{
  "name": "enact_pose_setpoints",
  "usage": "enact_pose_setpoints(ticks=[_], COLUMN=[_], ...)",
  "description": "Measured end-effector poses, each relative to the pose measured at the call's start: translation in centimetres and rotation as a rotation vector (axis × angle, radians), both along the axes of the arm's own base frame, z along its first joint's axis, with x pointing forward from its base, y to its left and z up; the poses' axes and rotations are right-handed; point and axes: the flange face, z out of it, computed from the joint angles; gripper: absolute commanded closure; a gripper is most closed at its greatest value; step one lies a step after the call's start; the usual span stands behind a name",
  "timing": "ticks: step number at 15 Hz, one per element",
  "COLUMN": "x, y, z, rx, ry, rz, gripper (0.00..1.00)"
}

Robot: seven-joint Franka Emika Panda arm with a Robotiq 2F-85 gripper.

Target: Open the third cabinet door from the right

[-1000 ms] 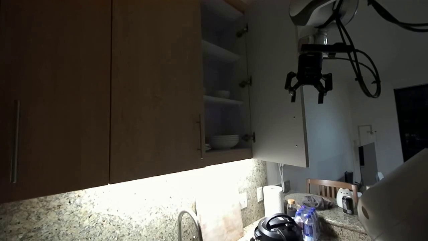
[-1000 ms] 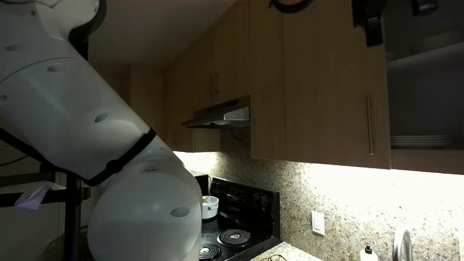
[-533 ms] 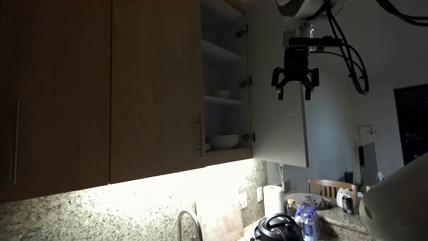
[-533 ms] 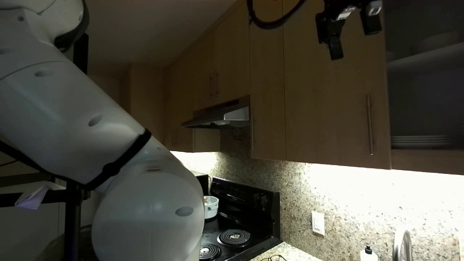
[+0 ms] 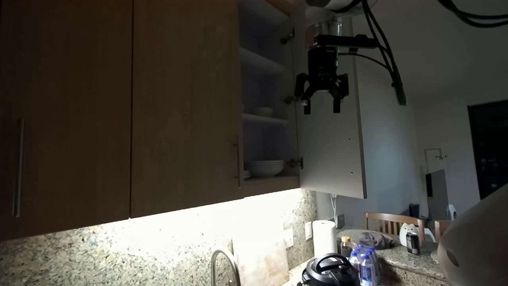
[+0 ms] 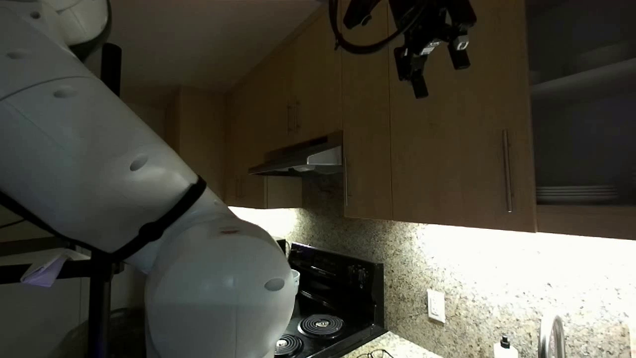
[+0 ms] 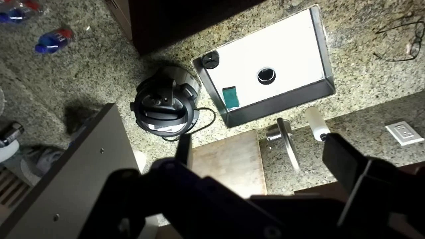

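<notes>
The third cabinet door from the right, counting the open one, is shut brown wood with a slim vertical metal handle at its left edge. It shows in both exterior views (image 5: 67, 111) (image 6: 366, 124); the shelves behind it are hidden. A wider brown door (image 5: 184, 103) (image 6: 457, 144) beside it is shut, with its handle at the right. My gripper (image 5: 322, 111) (image 6: 440, 77) (image 7: 260, 146) points down, fingers apart, empty. In an exterior view it overlaps the open door's inner face; in an exterior view it overlaps the wider door's upper part. It touches no handle.
The open door (image 5: 329, 155) (image 7: 89, 166) sticks out beside shelves with bowls (image 5: 266, 168). Below are a pressure cooker (image 5: 329, 270) (image 7: 162, 106), a sink (image 7: 282, 104), a faucet (image 7: 287, 142) and bottles (image 5: 366, 266). A range hood (image 6: 303, 156) and stove (image 6: 338, 278) stand farther left.
In both exterior views my gripper has moved left, away from the far side of the open door. It has stayed open. The doors have not moved.
</notes>
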Motion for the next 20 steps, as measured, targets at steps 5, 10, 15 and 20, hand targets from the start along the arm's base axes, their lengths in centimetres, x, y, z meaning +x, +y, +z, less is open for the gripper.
enact_pose_setpoints(ticks=[5,10,15,20], x=[2.4,3.8,5.0,6.0], y=[2.9,3.6,3.0,2.5], z=[-0.7,-2.2,-5.5,-9.0], rx=[-0.048,-0.041,-0.001,0.04], ry=[0.046,0.09,0.116,0.12], rz=[0.106,0.207,0.281,0.3], gripper=[0.0,0.0,0.0,0.0])
